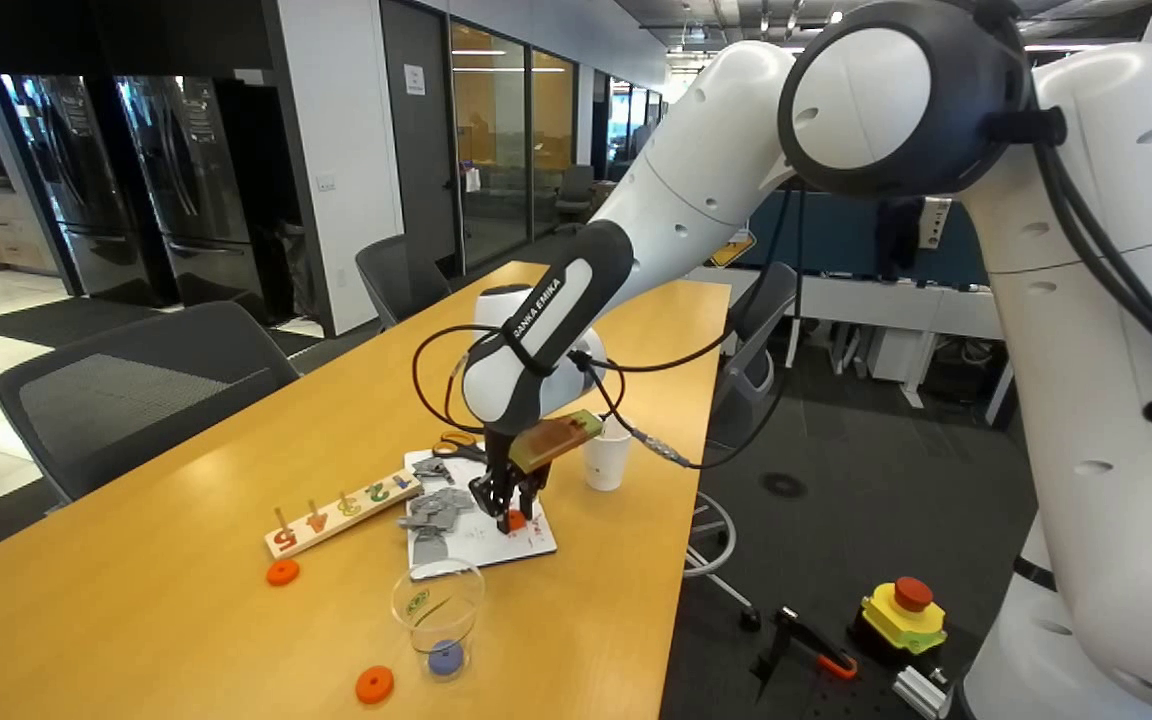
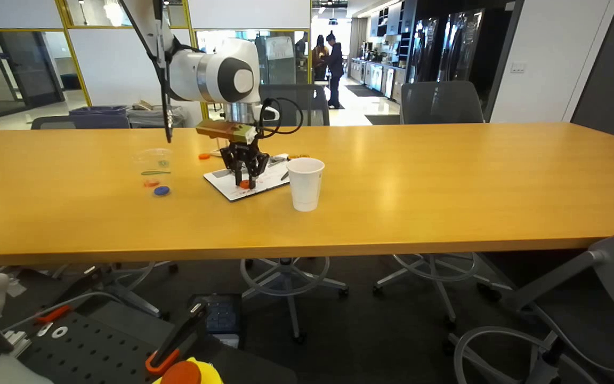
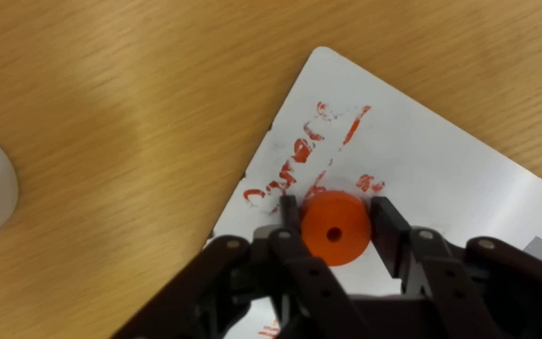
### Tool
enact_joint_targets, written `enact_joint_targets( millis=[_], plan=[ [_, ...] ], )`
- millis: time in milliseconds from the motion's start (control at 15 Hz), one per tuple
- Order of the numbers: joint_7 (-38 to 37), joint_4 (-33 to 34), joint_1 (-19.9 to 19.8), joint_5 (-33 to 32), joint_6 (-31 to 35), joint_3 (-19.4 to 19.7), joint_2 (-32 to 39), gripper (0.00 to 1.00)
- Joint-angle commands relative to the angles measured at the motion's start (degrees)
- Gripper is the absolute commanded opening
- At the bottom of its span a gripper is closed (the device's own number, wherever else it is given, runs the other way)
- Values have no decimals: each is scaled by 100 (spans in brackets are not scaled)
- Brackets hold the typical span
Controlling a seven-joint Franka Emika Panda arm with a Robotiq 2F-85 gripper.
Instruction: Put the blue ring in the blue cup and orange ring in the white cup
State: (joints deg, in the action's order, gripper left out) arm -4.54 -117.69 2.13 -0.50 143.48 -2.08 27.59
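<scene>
Fingers gripping orange ring by opp. sides, prob. for drop into white cup nearby; blue ring inside clear cup, so that half looks done.

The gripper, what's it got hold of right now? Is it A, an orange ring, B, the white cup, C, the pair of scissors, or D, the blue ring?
A: in the wrist view the gripper is closed on opposite sides of an orange ring, with the white board beneath it.
</scene>
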Motion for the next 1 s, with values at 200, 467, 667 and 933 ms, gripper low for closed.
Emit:
enact_joint_targets(
  millis=[200,467,667,933],
  plan=[
    [50,106,-60,100,-211,64,-357,22],
    [-139,83,-76,-44,-444,314,-885,22],
    [-441,24,-67,-283,-657,577,-1250,22],
    [-529,-74,-210,-335,-943,744,-1587,21]
  ],
)
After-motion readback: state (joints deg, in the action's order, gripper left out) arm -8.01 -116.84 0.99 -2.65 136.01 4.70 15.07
